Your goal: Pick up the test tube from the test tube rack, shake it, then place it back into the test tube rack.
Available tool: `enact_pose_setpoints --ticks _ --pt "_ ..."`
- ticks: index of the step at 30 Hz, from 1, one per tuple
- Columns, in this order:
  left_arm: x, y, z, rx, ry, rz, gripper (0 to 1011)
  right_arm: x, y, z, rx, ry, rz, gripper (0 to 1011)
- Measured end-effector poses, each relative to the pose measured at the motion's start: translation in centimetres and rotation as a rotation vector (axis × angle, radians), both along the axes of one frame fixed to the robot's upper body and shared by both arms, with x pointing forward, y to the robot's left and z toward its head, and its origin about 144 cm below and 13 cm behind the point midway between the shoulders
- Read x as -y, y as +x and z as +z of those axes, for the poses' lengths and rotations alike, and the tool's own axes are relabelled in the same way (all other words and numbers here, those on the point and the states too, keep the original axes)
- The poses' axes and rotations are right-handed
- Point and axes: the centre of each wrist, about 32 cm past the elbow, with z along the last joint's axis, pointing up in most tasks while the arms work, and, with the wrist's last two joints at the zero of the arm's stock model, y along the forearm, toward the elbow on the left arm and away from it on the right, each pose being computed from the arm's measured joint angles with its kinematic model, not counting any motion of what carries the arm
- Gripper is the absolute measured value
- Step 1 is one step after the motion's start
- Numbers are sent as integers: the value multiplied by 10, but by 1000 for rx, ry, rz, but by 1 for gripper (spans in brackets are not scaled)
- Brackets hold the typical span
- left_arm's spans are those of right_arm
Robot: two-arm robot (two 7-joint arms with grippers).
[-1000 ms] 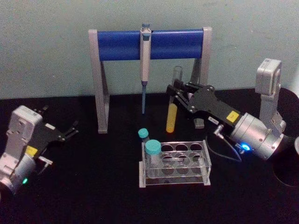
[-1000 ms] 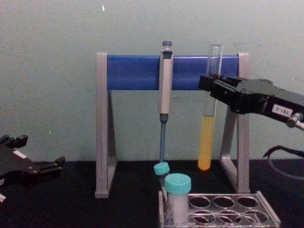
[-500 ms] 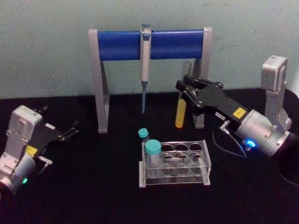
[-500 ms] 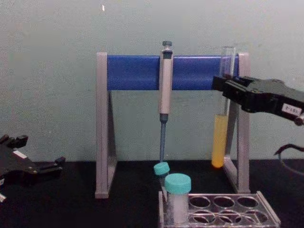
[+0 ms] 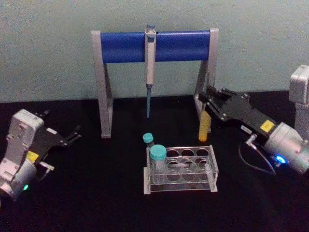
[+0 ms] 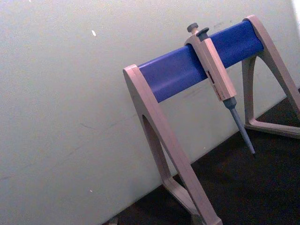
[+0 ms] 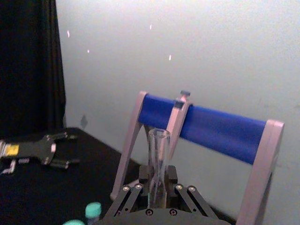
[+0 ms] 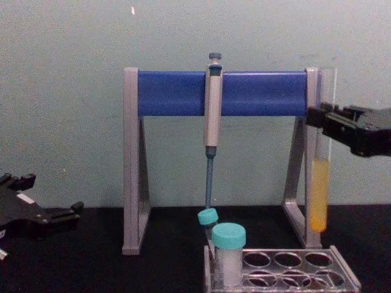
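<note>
The test tube [image 5: 204, 129] hangs upright in the air, yellow-orange liquid in its lower part, just behind the right rear corner of the test tube rack [image 5: 214, 170]. My right gripper [image 5: 208, 100] is shut on the tube's upper part. From the side, the test tube [image 8: 320, 189] hangs in front of the stand's right leg, its bottom above the test tube rack [image 8: 293, 270], held by the right gripper [image 8: 321, 118]. The tube's open mouth [image 7: 158, 137] rises between the fingers [image 7: 132, 197]. My left gripper [image 5: 75, 134] rests open at the far left.
Two teal-capped tubes [image 5: 158, 153] stand in the rack's left end. Behind it is a grey-legged stand with a blue bar [image 5: 120, 46], and a pipette [image 5: 149, 58] hangs from it. The black table lies bare between the left gripper and the rack.
My right gripper has carried the test tube to the right and a little lower, from beside the pipette to the stand's right leg. The left arm has not moved.
</note>
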Motion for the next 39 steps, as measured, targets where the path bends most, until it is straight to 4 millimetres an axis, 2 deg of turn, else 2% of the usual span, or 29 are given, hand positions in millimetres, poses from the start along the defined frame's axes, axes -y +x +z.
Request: enact_pose_setpoints --ticks 5,12,24,30,39 --pt "0 0 0 0 0 0 1001 1 -13 2 -28 -28 22 229" --pt "0 0 0 0 0 0 1001 -8 -15 0 -48 0 89 229" --pt "0 0 0 0 0 0 1001 -31 13 -5 -32 77 154 229" --pt "0 0 0 0 0 0 1001 -34 24 -6 -7 87 117 229" --pt "0 0 0 0 0 0 1001 -32 28 -5 2 81 82 229"
